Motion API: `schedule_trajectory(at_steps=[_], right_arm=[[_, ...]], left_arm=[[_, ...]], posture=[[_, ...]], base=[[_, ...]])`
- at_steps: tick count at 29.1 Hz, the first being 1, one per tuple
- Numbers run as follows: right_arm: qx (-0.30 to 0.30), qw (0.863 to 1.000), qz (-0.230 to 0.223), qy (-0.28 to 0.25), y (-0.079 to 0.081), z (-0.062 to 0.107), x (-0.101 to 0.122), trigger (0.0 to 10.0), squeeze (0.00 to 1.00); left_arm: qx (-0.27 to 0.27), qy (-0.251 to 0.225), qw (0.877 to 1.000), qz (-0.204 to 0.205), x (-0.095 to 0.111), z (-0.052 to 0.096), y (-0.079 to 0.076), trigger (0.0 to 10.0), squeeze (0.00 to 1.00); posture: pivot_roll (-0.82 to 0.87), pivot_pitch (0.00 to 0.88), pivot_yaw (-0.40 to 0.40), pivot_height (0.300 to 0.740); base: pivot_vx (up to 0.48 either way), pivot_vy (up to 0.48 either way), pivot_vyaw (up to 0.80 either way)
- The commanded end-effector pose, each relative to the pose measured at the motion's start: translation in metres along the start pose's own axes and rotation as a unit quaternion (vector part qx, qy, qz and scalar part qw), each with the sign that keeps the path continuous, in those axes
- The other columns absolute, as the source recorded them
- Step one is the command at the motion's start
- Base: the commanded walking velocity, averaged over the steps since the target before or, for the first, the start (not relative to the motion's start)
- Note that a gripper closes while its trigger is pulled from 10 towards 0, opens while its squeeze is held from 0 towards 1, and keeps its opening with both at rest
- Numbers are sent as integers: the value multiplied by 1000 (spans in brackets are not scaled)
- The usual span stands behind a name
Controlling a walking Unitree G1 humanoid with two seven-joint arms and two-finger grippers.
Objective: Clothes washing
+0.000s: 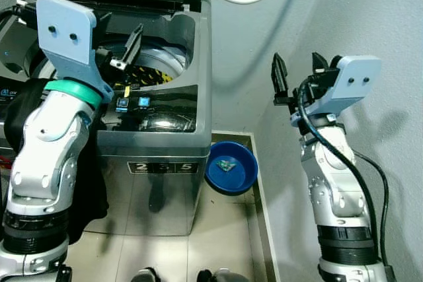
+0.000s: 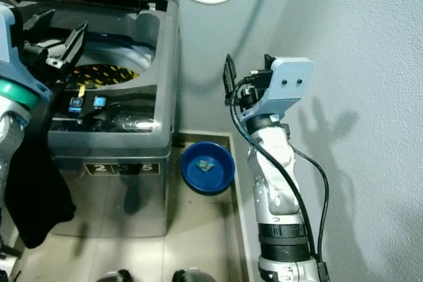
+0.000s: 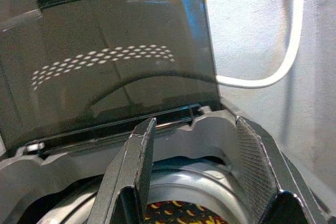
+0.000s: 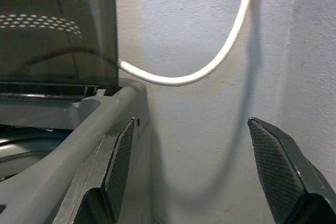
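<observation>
Laundry, black with yellow marks, lies inside the washing machine drum, just below and ahead of the left tool, whose fingers stand apart, empty. The right tool, also spread and empty, hangs well off beside the wall, so the left arm is nearer.

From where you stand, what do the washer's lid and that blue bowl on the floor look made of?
The lid looks like dark tinted glass or clear plastic: smooth, mirroring the drum's holes. The blue bowl looks like glossy moulded plastic, judging by its even colour and soft shine.
</observation>
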State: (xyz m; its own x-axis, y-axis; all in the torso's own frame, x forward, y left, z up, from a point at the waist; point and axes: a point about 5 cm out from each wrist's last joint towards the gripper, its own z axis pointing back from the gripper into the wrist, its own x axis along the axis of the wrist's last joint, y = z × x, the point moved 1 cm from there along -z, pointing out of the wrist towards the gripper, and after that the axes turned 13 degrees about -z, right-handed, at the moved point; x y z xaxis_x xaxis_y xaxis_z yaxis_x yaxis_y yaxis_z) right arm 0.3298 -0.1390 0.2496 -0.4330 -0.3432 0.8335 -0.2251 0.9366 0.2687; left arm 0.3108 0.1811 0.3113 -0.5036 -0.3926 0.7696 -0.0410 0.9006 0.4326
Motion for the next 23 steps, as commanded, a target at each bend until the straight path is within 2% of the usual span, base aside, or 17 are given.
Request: schedule_trajectory(at_steps=[1, 9, 18, 23], right_arm=[[-7, 1000, -2, -5, -3, -4, 1, 10000, 0], [0, 1000, -18, 2, 3, -7, -1, 10000, 0], [25, 1000, -1, -1, 9, -10, 0, 10000, 0], [27, 1000, 3, 1, 6, -10, 2, 10000, 0]], left_arm=[[2, 5, 1000, 2, -2, -2, -4, 10000, 0], [14, 23, 1000, 2, -6, 2, -7, 10000, 0], [20, 26, 999, -18, -8, 6, -3, 10000, 0], [31, 37, 999, 0, -11, 2, -1, 10000, 0]], posture=[[62, 75, -9, 740], [53, 73, -11, 740], [31, 56, -14, 740], [31, 66, -10, 740]], base=[[0, 0, 0], [0, 0, 0], [0, 0, 0], [0, 0, 0]])
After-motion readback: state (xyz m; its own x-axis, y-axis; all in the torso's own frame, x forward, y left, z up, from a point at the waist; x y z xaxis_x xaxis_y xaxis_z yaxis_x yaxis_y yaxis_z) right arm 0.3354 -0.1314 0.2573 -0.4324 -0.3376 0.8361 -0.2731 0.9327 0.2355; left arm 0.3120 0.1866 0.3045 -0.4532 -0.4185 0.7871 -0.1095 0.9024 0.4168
